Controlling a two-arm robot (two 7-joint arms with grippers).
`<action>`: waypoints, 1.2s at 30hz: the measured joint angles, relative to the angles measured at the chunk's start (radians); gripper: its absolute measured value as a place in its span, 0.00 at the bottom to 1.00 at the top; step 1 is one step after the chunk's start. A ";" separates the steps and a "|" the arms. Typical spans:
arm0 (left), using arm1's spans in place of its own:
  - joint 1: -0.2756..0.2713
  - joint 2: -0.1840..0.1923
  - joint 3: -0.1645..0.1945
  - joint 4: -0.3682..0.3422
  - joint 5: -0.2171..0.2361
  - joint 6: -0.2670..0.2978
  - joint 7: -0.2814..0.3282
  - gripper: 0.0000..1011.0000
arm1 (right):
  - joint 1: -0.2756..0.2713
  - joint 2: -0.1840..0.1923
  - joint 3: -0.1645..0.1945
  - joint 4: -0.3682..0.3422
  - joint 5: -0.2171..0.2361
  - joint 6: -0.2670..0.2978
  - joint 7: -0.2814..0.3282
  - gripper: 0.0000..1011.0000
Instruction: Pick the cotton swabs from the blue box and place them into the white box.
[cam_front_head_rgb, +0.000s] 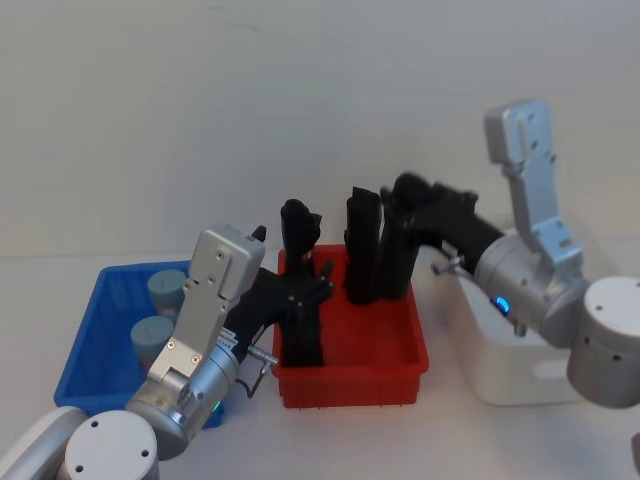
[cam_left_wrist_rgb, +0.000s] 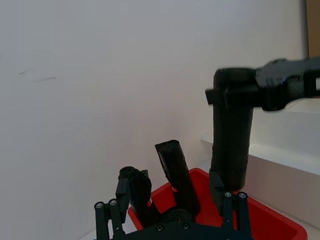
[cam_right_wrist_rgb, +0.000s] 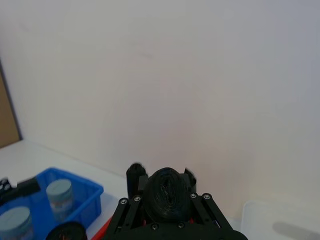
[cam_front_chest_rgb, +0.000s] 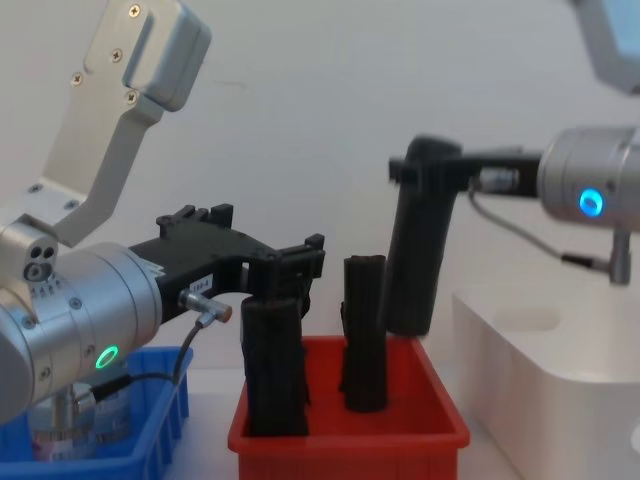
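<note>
Pinching a black roll (cam_front_chest_rgb: 418, 250) near its top, the right gripper (cam_front_chest_rgb: 428, 168) reaches in from the right edge of the chest view. It holds the roll upright, with the lower end near rim level over the far right part of the red bin (cam_front_chest_rgb: 350, 435). In the right wrist view the coiled end of this roll sits squeezed between the claw's 2 fingers.

The left gripper (cam_front_chest_rgb: 290, 268) comes in from the left of the chest view. It hangs at the top of the front black roll (cam_front_chest_rgb: 272, 370), which stands in the near left part of the red bin. Its claw is spread, 1 finger (cam_left_wrist_rgb: 107, 215) on either side of that roll's top, not pressing it. 2 more black rolls stand in the bin.

At the lower left of the head view, the cotton swabs (cam_front_head_rgb: 152, 338) are 2 lidded tubs sitting side by side inside the blue box (cam_front_head_rgb: 92, 335), which is just left of the red bin. The white box (cam_front_head_rgb: 520, 370) stands at the right of the frame, just beside the bin's other side, under the right arm.
</note>
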 joint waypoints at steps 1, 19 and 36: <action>0.000 0.000 0.000 0.000 0.000 0.000 0.000 0.99 | 0.002 0.001 0.003 -0.004 0.002 -0.006 -0.003 0.34; 0.000 0.000 0.000 0.000 0.000 0.000 0.000 0.99 | 0.081 0.030 0.089 -0.051 0.009 -0.128 -0.119 0.34; 0.000 0.000 0.000 0.000 0.000 0.000 0.000 0.99 | 0.157 0.053 0.139 0.067 -0.065 -0.097 -0.170 0.34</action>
